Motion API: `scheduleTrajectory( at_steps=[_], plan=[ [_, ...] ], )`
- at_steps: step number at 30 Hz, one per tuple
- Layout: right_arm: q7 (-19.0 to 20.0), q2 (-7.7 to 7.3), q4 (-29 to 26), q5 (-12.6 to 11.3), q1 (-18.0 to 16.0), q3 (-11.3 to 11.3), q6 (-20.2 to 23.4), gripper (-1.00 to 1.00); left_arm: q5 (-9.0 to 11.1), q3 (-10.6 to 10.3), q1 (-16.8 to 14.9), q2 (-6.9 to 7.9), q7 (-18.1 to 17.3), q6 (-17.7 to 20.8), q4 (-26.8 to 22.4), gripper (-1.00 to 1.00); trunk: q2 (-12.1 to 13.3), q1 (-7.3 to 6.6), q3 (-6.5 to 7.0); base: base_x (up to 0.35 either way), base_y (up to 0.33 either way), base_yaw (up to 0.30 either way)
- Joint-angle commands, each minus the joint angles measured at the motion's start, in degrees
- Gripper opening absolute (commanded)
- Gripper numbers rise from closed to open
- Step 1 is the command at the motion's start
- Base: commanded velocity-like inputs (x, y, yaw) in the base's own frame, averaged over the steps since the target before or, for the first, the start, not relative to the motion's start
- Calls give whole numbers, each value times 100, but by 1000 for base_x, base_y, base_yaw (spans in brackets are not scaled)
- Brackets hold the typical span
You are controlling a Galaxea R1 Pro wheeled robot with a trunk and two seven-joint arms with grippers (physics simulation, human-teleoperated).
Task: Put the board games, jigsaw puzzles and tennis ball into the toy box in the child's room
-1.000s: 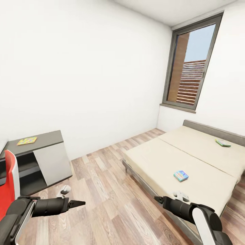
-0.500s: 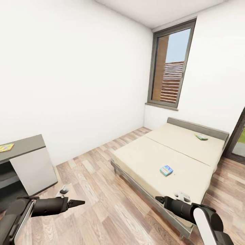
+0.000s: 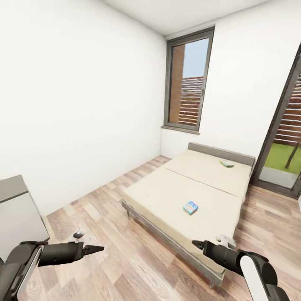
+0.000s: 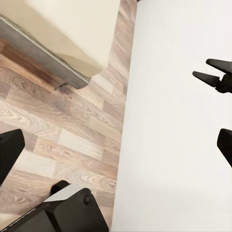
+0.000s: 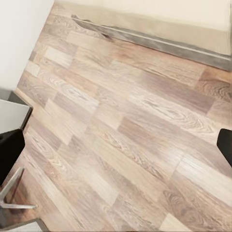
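Both arms level, left fingers (image 3: 97, 249) spread open

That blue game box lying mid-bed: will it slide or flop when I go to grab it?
The blue board game looks like a flat, rigid box, so it probably won't flop. It lies flat on the bed, whose soft mattress may let it sink under a downward press. Being thin, its edges likely offer little to grip.

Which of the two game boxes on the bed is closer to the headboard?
The green-edged board game, right by the headboard; the blue one lies mid-mattress.
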Motion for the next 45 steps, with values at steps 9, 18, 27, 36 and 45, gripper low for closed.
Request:
scheduleTrajectory(
  at_steps=[9, 18, 27, 36, 45],
  plan=[
    [81, 1, 20, 16, -10, -118, 25, 100, -5, 5, 2, 1, -32, -61, -1, 100, -4, 5, -2, 249, 52, -279],
    [100, 1, 25, 12, -8, -202, 24, 100, -3, 5, 3, 1, -37, -121, -1, 100, -4, 5, -2, 303, 5, -279],
    [188, -3, 26, 9, -10, -369, 31, 100, -3, 5, 8, 8, -38, -127, -1, 100, -4, 5, -2, 305, 0, -280],
    [347, -7, 27, 13, -11, -490, 33, 100, -3, 5, 9, 9, -38, -127, -1, 100, -4, 5, -2, 187, 42, -280],
    [360, -8, 139, 16, -29, -502, 27, 100, -5, 5, 9, 9, -38, -134, -1, 100, -4, 5, -2, 110, 163, -280]
  ],
)
